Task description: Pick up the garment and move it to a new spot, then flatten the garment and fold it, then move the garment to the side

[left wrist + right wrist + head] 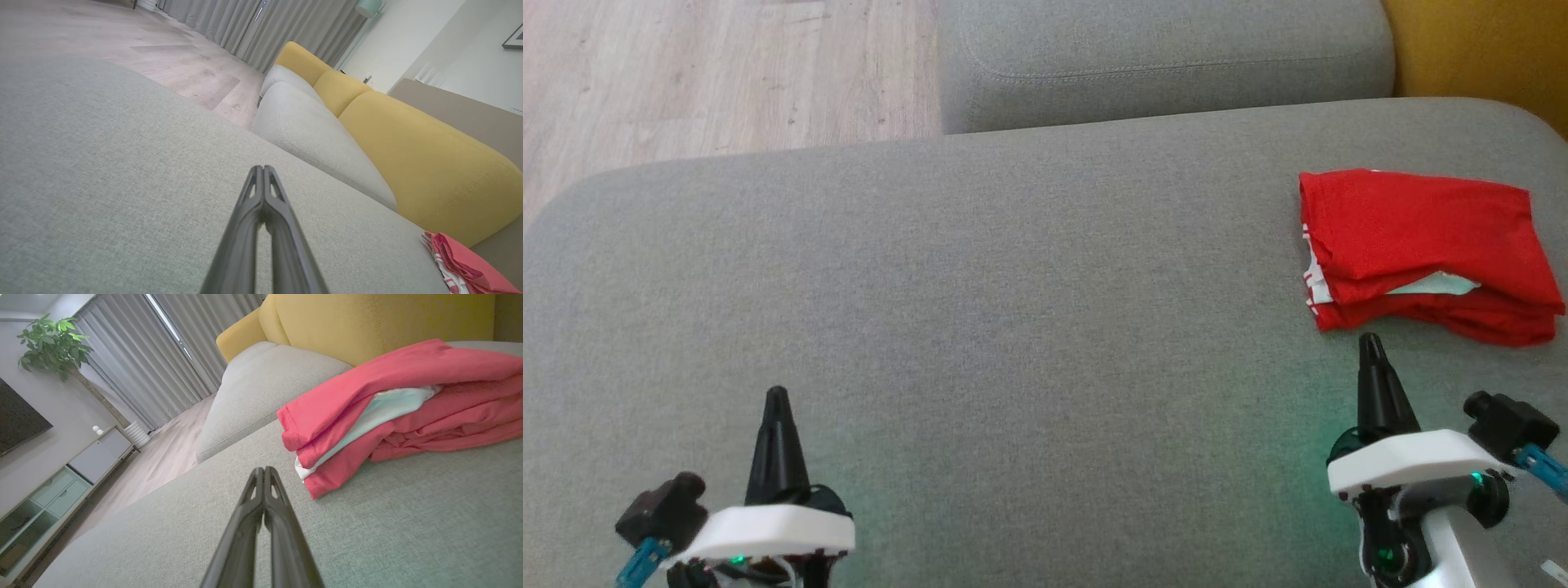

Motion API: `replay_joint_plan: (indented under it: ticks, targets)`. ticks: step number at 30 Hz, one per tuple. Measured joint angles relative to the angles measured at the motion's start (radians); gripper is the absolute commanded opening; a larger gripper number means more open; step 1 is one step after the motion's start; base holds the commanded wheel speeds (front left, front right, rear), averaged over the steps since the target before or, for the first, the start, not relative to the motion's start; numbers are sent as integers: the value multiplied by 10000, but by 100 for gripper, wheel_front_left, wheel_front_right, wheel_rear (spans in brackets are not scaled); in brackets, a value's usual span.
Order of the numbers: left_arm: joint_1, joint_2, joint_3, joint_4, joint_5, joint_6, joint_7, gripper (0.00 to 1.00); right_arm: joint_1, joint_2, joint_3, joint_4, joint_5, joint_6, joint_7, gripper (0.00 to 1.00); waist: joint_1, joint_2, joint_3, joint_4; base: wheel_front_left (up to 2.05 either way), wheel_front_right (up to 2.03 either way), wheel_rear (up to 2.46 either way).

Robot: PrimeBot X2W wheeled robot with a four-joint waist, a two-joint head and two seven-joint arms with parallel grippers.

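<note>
The garment lies folded by the sofa seat's right edge: seemingly finished. My left hand and right hand sit together, empty.

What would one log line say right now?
folded red cloth garment: right end of grey sofa cushion | left gripper: shut, empty | right gripper: shut, empty

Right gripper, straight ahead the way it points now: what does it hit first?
Most likely the near corner of the red garment, just ahead of the shut right gripper. In the right wrist view it aims just beside that corner, so it might skim past over the grey cushion.
</note>
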Motion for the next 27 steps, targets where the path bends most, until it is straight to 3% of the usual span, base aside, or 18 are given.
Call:
replay_joint_plan:
  ticks: [27]
  targets:
    - [-33, 0, 476, 29, -2610, -88, 761, 0, 12, 0, -403, -347, 2872, 0, 780, 0, 0, 0, -48, 18, 0, 0, 0]
